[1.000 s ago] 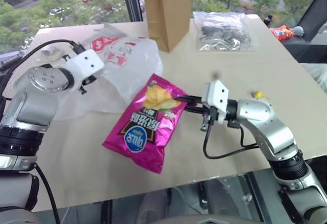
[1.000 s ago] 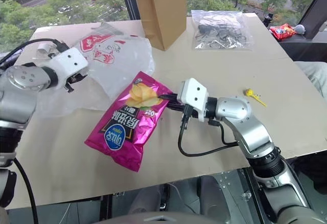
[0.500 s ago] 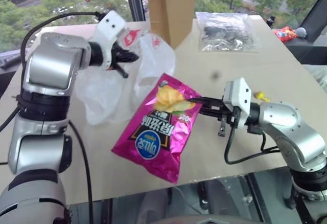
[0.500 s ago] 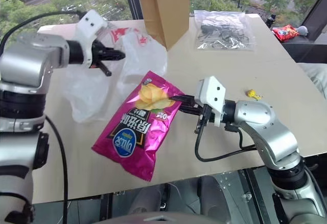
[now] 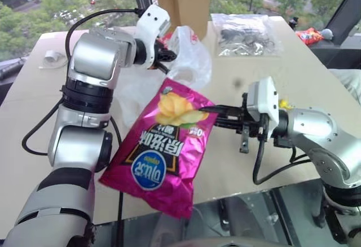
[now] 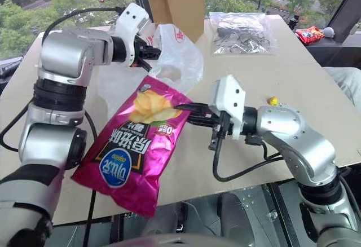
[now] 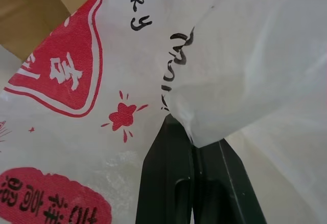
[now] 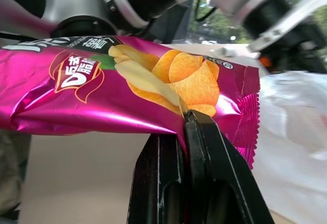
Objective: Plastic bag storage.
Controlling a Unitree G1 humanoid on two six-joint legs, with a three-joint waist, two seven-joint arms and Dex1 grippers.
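1. Right gripper (image 6: 189,113) is clamped on the edge of the pink chip packet (image 6: 130,145), lifted off the surface (image 6: 293,83).
2. Left gripper (image 5: 169,60) is pinched on the plastic bag (image 5: 189,61), bunched by the paper bag (image 5: 183,1) (flimsy, slippery, so grab gathered film).

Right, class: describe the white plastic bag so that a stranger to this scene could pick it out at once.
Start at the tall brown paper bag at the table's far edge. Just in front of it, the left gripper has its jaws shut on the plastic bag, lifting part of it. It is thin, crinkly and white with red print, unlike the glossy pink chip packet or the clear bag.
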